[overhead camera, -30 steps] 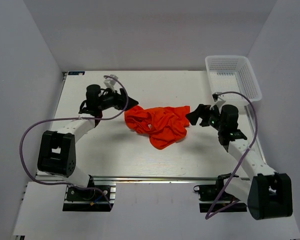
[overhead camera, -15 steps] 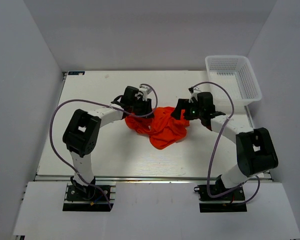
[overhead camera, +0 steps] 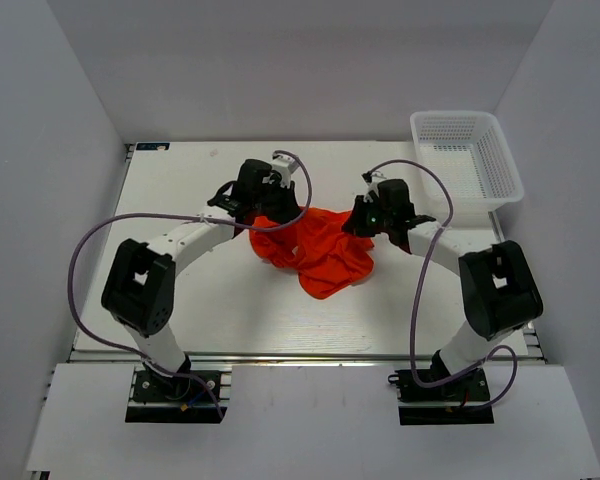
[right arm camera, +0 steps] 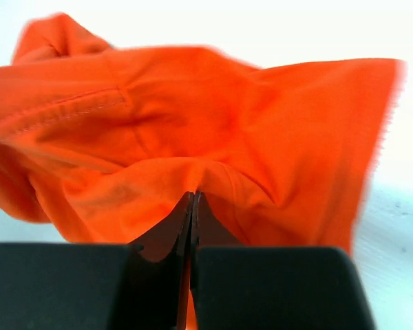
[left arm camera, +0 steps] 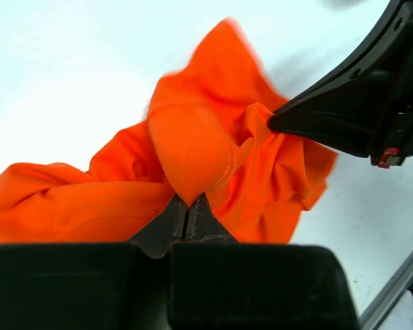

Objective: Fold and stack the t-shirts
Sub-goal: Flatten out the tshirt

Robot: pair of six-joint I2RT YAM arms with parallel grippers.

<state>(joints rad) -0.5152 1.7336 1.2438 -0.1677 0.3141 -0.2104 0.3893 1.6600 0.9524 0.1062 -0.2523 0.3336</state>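
Grips the shirt (overhead camera: 320, 252) from both sides at once. Pinches a raised fold at its back edge in the left gripper (left arm camera: 188, 205), clamped tight on the cloth. Nips a ridge at its right edge in the right gripper (right arm camera: 193, 198), likewise closed on fabric.

Marks a quick change. A second ago, stood wide open and apart from the garment, one out to each side of it. Half a second ago, reached the cloth with the left closing and the right not yet shut.

Points, by the look of it, to a finished double grasp and a lift or spread to come. Leaves everything else undone: no fold made, nothing stacked.

Keeps the shirt in a crumpled heap at the middle of the table (overhead camera: 210, 290), much where it lay before.

Shows a white tabletop, with a white mesh basket (overhead camera: 460, 115) at the far right corner, well apart from the shirt. Closes in with plain pale walls (overhead camera: 310, 60) on three sides.
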